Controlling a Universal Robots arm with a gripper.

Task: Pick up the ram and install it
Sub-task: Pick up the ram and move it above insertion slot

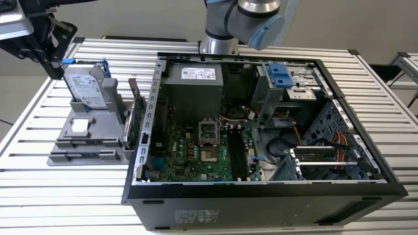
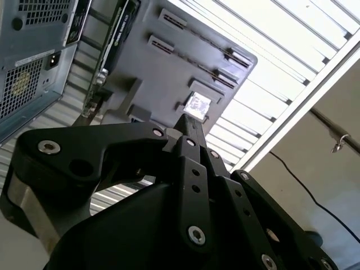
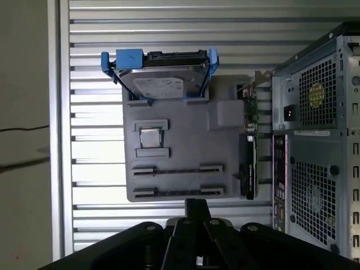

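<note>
Slatted bench [image 1: 39, 196] is shown, a grey holder [image 1: 85, 142] set at the exterior view's left. Closed jaws are seen on the gripper [image 3: 197, 207].

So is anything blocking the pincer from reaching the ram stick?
Nothing visible. The pincer hangs above the grey tray, and the ram, apparently the thin strip in a long slot, lies open below it; the hard drive stands apart from it.

**Parts count at the tray**

One grey tray [image 3: 185, 147] lies below the gripper [image 3: 197, 207]. On it are one hard drive [image 3: 163, 84], one chip [image 3: 149, 136], one green card [image 3: 251, 115] standing on edge, and two long slots [image 3: 177, 169]. Just past the tray, off to the gripper's side, stands one open computer case [image 3: 315, 140].
</note>
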